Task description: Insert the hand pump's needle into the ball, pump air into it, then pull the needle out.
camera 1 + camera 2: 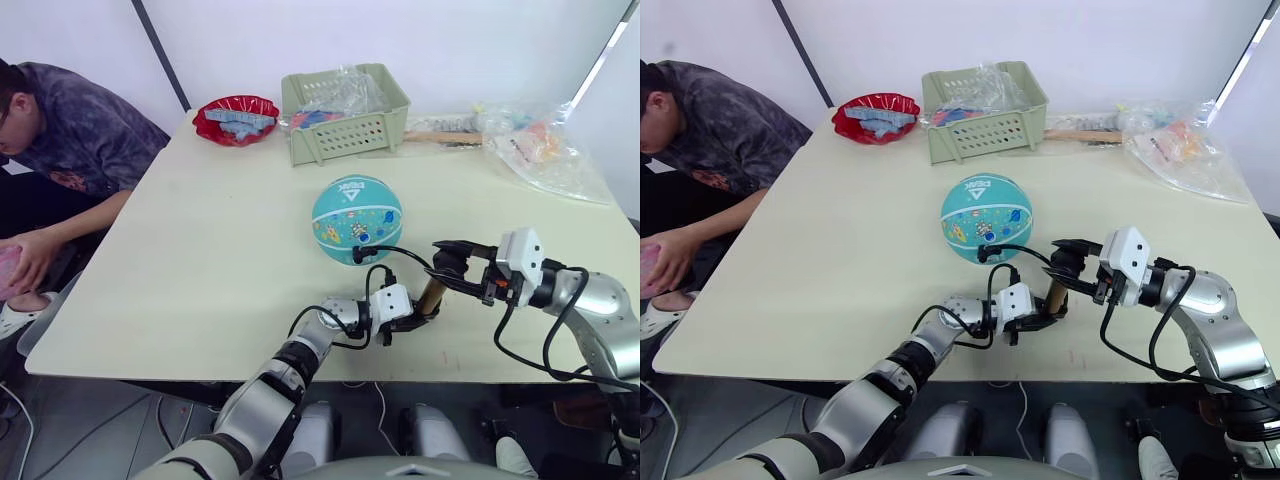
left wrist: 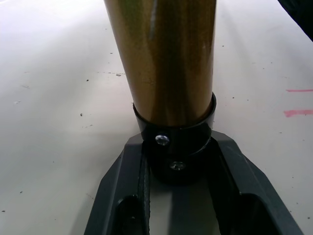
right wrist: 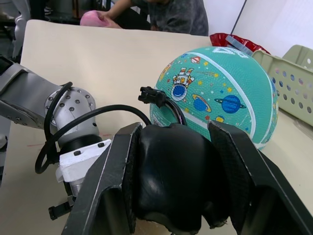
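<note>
The teal-blue ball [image 1: 357, 218] rests on the cream table [image 1: 200, 250], near its middle. The hand pump's brass cylinder [image 1: 432, 295] stands tilted in front of the ball. My left gripper [image 1: 418, 318] is shut on its black lower end cap [image 2: 176, 142]. My right gripper [image 1: 447, 257] is shut on the black handle [image 3: 171, 171] at the top. The thin black hose [image 1: 400, 255] arcs from the pump to the ball. The needle's black fitting [image 3: 149, 94] sits against the ball's near side; the pin itself is hidden.
A green basket [image 1: 345, 115], a red bowl [image 1: 236, 118] and clear plastic bags [image 1: 540, 145] line the far edge. A person [image 1: 60, 140] leans in at the left of the table. The table's front edge runs just under my grippers.
</note>
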Tool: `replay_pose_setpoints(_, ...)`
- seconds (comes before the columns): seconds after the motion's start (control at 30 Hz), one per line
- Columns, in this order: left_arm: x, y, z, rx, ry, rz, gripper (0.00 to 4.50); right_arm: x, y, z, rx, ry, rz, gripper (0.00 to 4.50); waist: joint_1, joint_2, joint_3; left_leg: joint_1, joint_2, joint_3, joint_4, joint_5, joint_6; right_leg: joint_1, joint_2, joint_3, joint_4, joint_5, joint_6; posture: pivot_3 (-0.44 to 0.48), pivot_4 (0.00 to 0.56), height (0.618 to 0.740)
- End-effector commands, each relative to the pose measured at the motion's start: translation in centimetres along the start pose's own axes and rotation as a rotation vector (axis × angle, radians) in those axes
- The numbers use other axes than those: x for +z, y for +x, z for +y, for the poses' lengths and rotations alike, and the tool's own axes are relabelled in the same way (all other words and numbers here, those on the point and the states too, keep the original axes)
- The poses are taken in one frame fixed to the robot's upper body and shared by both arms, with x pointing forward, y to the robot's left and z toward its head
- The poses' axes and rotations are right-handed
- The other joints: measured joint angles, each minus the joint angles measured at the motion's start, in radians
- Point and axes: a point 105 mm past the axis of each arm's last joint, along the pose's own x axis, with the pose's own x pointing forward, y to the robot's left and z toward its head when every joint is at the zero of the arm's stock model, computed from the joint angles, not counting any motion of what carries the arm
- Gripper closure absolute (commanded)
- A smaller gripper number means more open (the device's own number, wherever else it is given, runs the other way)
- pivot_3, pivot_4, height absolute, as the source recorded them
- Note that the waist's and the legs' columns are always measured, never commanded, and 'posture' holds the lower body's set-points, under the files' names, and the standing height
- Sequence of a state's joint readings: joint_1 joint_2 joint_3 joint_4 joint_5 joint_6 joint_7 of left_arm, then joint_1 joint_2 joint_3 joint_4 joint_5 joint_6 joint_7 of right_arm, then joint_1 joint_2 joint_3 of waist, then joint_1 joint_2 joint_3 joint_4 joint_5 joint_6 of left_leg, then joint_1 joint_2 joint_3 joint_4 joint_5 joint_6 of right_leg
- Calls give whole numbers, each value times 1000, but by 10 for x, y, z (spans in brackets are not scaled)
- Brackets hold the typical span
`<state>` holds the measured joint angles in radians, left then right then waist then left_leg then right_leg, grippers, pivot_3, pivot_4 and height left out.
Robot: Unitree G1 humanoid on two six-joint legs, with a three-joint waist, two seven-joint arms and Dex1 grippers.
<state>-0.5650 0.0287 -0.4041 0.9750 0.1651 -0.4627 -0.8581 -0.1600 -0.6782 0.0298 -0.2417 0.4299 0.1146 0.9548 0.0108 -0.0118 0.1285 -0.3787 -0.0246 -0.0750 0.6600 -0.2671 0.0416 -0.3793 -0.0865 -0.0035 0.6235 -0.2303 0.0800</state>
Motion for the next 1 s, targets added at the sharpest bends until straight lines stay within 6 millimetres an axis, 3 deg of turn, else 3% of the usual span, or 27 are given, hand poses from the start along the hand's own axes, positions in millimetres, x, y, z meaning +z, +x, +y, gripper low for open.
replay_pose_setpoints(0.03, -38, -2, -36, -124, -56, 137, 3342, 5, -7, -9, 2, 30, 25, 2769, 1, 1, 1, 0, 0, 0, 0, 0, 0, 0, 0, 0, 0, 0, 0, 0, 150, 740)
replay_pose_setpoints(0.17, -38, -2, -36, -125, -55, 137, 3342, 36, -10, -21, -6, 7, -45, 2769, 3, 3, 4, -2, 0, 0, 0, 0, 0, -1, -1, 0, 0, 1, -2, 0, 150, 740)
replay_pose_setpoints(0.3, -38, -3, -36, -122, -57, 135, 3342, 96, -32, -47, -42, -59, -127, 2769, 4, 10, 13, -5, -2, 0, 0, 0, 0, -2, -3, 0, -1, 3, -4, 0, 150, 740)
replay_pose_setpoints(0.5, -38, -4, -36, -123, -57, 135, 3342, 139, -57, -66, -92, -114, -156, 2769, 4, 7, 17, -6, -2, -1, 0, 0, 0, -3, -3, -1, -1, 2, -3, 0, 150, 740)
replay_pose_setpoints(0.67, -38, -4, -37, -126, -57, 133, 3342, 164, -68, -73, -120, -142, -177, 2769, 4, 6, 18, -7, -2, -1, 0, 0, 0, -4, -4, -1, -1, 2, -3, 0, 150, 740)
replay_pose_setpoints(0.8, -38, -4, -37, -128, -57, 132, 3342, 172, -69, -73, -123, -162, -191, 2769, 4, 5, 19, -10, -2, 0, 0, 0, 0, -7, -4, 0, -1, 3, -3, 0, 150, 740)
replay_pose_setpoints(0.9, -38, -5, -38, -129, -57, 131, 3342, 168, -66, -71, -105, -153, -181, 2769, 4, 5, 19, -17, -3, 0, 3, 0, 0, -13, -4, 0, -1, 3, -3, 0, 150, 740)
replay_pose_setpoints(1.0, -38, -5, -38, -129, -57, 133, 3342, 121, -48, -59, -65, -59, -86, 2769, 5, 3, 18, -19, -4, 0, 4, 0, 0, -15, -5, 0, 0, 3, -3, 0, 150, 740)
